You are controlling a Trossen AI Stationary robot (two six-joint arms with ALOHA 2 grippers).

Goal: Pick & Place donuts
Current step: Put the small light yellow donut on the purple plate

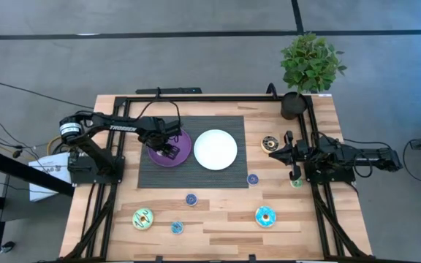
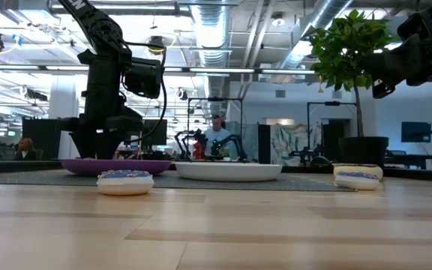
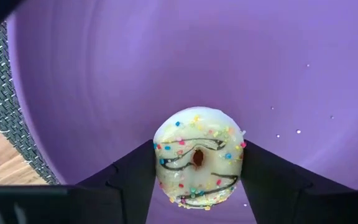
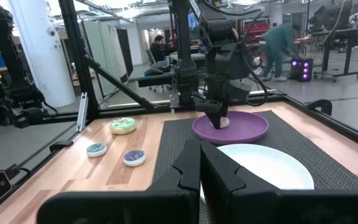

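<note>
The left dark two-finger hand (image 1: 170, 149) points downward at the end of its bent, extended arm, fingers parted. The right dark two-finger hand (image 1: 275, 153) is closed, its arm held low and level.

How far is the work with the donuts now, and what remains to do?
One cream donut already lies on the purple plate, between the fingers of the left gripper, which touch it on both sides. The white plate has nothing on it. Seven donuts are left on the table, among them the light green donut and the cyan donut. The right gripper waits shut at the table's right side.
</note>
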